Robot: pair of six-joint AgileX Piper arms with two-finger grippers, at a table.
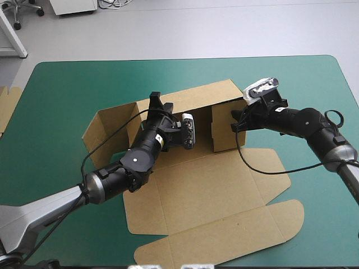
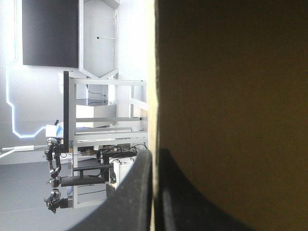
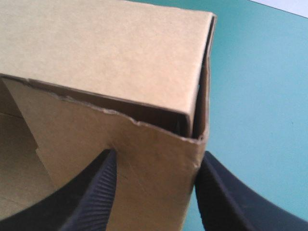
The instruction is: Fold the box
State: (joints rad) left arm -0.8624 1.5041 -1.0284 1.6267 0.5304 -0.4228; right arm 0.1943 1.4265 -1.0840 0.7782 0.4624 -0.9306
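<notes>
Walls of the box (image 1: 213,185) stand raised, seemingly because the left gripper (image 2: 155,153) clamps the back wall upright while the right gripper (image 3: 154,161), spread apart, straddles a side corner.

The left arm (image 1: 56,203) enters from the lower left of the high view and slants up toward the centre, its grey forearm giving way to a black wrist (image 1: 140,156). The left hand (image 1: 157,100) points toward the top of the frame; its two black fingers (image 2: 139,192) are pressed almost together, pinching a sheet of the box (image 2: 231,120) between them. The right arm (image 1: 322,134) comes in from the right edge, bends at a joint and reaches left toward the centre. The right hand (image 1: 235,120) points left, its fingers (image 3: 103,187) spread apart and straddling a corner of the box wall.
</notes>
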